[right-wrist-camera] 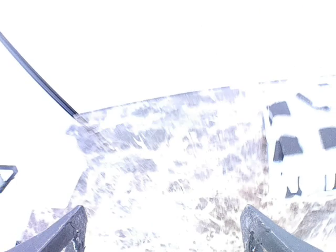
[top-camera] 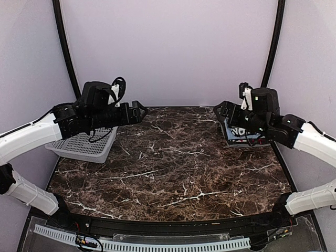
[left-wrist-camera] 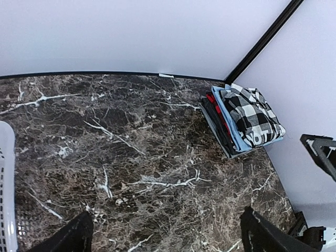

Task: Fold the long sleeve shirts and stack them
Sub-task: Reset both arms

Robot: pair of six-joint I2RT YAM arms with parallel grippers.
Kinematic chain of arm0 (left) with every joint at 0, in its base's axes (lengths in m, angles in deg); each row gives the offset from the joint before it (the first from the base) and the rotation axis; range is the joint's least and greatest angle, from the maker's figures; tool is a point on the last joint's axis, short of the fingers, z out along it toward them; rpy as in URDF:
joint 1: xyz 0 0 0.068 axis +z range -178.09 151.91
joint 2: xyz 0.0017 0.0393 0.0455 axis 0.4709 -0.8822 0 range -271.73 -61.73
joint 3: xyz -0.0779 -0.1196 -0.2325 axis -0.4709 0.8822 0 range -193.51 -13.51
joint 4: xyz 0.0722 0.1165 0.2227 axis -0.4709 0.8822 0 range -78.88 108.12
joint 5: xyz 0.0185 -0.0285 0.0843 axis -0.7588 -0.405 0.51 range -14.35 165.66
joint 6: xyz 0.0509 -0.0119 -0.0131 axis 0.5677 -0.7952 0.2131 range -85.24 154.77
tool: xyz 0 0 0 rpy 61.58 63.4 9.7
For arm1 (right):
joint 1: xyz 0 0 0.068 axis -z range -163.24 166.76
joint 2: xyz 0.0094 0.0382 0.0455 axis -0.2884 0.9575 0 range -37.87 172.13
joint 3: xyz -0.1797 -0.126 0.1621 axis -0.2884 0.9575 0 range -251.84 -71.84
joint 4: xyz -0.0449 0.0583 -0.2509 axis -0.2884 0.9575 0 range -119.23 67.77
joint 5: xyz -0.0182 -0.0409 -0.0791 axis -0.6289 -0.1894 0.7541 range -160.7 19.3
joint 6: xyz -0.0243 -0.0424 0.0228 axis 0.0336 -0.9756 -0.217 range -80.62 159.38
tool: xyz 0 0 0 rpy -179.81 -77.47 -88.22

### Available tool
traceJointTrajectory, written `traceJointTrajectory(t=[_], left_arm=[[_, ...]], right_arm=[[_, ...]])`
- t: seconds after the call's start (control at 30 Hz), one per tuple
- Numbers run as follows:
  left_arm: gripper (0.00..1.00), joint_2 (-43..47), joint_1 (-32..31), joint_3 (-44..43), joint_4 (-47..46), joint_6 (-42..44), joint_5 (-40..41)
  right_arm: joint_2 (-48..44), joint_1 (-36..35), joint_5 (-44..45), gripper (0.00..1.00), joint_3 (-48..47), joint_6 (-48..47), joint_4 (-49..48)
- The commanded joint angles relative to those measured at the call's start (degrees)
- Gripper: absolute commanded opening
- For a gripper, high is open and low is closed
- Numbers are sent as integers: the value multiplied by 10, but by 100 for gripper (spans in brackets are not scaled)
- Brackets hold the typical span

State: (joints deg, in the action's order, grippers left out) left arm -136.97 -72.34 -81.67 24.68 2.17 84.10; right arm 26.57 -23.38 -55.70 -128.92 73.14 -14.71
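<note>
Stacked shirts (left-wrist-camera: 251,119) hug far-right table (left-wrist-camera: 131,157) edge; left claw (left-wrist-camera: 165,220), right claw (right-wrist-camera: 163,215) gaping, empty.

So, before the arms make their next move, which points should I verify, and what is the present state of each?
1. The left hand is open and empty: ok.
2. The right hand is open and empty: ok, although its wrist view is overexposed.
3. The folded black-and-white check cloth shirt tops the stack: ok.
4. The light blue shirt and red shirt lie beneath it: ok.
5. The grey perforated plastic basket holds no shirts: cannot tell, partly hidden.
6. No loose shirt on the dark marble table: ok.
</note>
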Motion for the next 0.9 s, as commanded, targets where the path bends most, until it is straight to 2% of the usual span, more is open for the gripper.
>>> traceJointTrajectory(t=[0.0, 0.33, 0.87], left_arm=[[98, 51, 3, 21, 15, 15, 46], [99, 125, 3, 68, 22, 19, 99], [99, 127, 2, 71, 6, 28, 103]], right_arm=[[-57, -3, 13, 99, 10, -62, -24], [-123, -3, 8, 99, 40, -99, -29], [-102, -3, 0, 99, 35, -104, -32]])
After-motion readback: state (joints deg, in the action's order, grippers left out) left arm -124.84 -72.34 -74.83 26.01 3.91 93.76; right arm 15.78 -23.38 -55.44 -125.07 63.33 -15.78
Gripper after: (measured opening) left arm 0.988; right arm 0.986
